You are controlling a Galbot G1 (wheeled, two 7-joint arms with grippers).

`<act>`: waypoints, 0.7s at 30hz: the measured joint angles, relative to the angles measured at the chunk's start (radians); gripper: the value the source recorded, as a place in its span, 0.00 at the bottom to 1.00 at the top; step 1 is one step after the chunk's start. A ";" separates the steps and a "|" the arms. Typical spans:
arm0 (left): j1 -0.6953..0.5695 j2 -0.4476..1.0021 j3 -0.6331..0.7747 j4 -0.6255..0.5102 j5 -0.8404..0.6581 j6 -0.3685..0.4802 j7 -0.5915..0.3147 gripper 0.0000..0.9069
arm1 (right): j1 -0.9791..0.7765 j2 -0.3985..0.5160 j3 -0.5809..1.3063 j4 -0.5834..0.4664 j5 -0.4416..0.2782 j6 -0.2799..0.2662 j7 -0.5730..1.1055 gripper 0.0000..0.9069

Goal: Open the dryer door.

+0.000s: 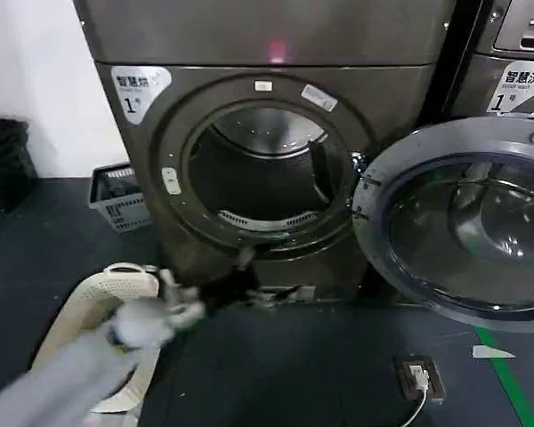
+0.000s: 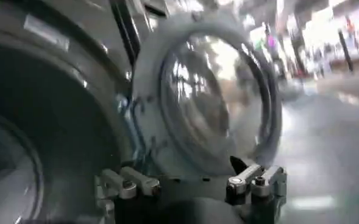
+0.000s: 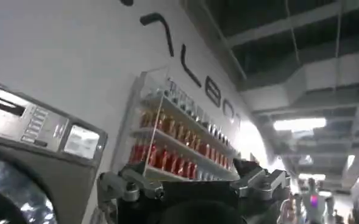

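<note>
The dryer [image 1: 267,133] fills the middle of the head view, its round drum opening [image 1: 265,169] exposed. The dryer door [image 1: 458,218] is swung wide on its hinge to the right of the opening, its glass facing outward and its edge overlapping the neighbouring machine [image 1: 507,53] on the right. Low on the left, a pale laundry basket [image 1: 93,302] rests on the dark floor [image 1: 294,365], with a grey crate [image 1: 120,197] behind it by the wall. A floor socket with a white cable [image 1: 418,378] lies below the door. The left gripper [image 1: 173,307] hangs low in front of the dryer's base, over the basket rim, well apart from the door; in the left wrist view its fingers [image 2: 252,181] stand spread and grasp nothing. The right gripper [image 3: 194,182] points up at a wall shelf of bottles [image 3: 179,146], fingers parted and empty.
</note>
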 joint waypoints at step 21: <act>0.145 0.462 -0.260 0.260 0.238 0.149 0.335 1.00 | -0.009 -0.013 0.067 -0.029 -0.004 0.014 0.068 1.00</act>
